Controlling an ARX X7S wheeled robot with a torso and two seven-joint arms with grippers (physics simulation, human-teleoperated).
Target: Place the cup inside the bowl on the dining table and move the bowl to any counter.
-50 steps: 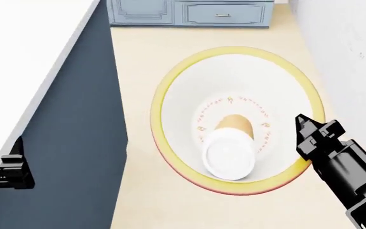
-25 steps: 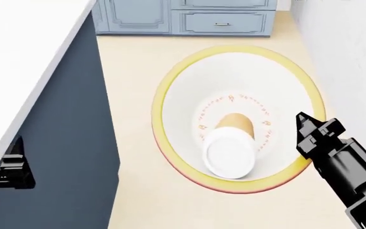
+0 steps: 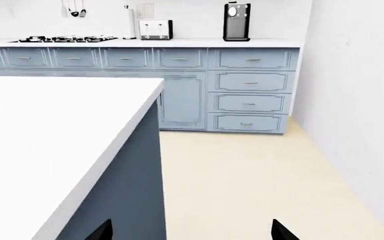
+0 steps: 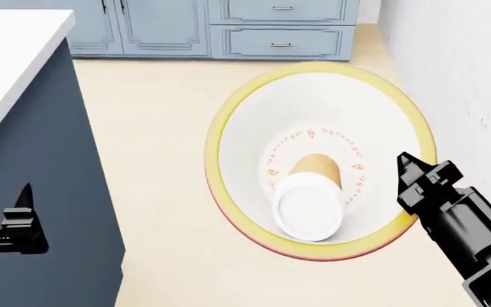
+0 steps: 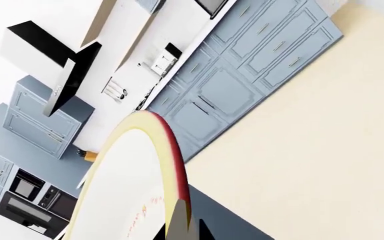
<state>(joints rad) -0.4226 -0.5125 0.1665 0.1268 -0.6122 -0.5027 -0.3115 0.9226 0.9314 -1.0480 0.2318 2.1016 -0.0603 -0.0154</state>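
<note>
Scene: a simulated kitchen, seen from the robot's head looking down, plus one camera on each wrist.
Bowl: a large round bowl (image 4: 254, 115), white inside with a yellow rim and a reddish lower edge, fills the middle of the head view. It is held in the air above the pale floor (image 4: 160, 128), not resting on any surface.
Cup: a small tan cup (image 4: 309, 198) with a white rim lies on its side in the bottom of the bowl, its open mouth turned toward the camera, on a ring of small orange marks.
Right gripper: the black right gripper (image 4: 416, 185) meets the bowl's rim at the right side and holds it. The right wrist view shows the rim (image 5: 168, 145) edge-on running down to a fingertip (image 5: 177, 220), which grips it closely.
Left gripper: the left gripper (image 4: 20, 220) sits low at the left edge of the head view, beside the island, holding nothing. In the left wrist view only two dark fingertips (image 3: 102, 231) show, set wide apart.
Island: a white-topped island (image 3: 45, 135) with dark blue sides stands to the left of the bowl.
Counter: a white counter (image 3: 178, 43) runs along the far wall over pale blue cabinets (image 3: 249, 82), well apart from the bowl. A toaster (image 3: 156, 29), a coffee machine (image 3: 237, 21) and a stove top (image 3: 62, 38) sit on it.
Wall: a white speckled wall (image 4: 467, 64) rises just right of the bowl.
</note>
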